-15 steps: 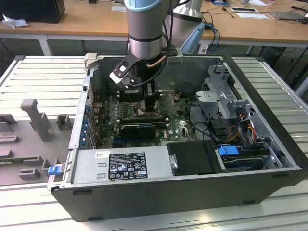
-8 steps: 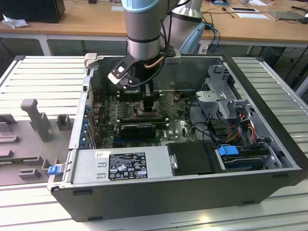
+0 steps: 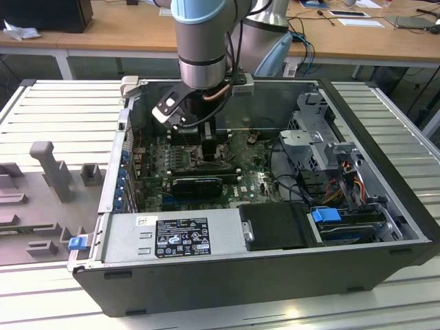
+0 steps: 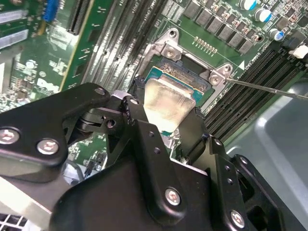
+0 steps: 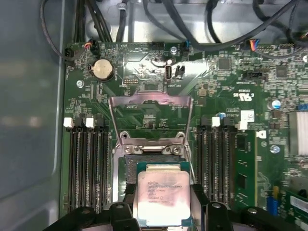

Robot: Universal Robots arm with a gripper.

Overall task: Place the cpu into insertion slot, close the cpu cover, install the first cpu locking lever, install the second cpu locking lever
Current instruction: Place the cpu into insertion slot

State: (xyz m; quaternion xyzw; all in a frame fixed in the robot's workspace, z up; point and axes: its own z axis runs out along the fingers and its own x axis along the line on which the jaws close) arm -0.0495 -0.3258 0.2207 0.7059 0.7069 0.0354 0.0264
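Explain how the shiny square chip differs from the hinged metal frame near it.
The cpu is a solid pale plate; the cpu cover is a thin frame around a window. The cpu is held by the gripper; the cpu cover is swung open. Both are square metal.

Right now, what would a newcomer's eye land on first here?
The silvery cpu, pinched in the gripper just over the insertion slot. At the slot's edge, the cpu cover stands swung open. In the exterior view, the arm reaches down into an open computer case.
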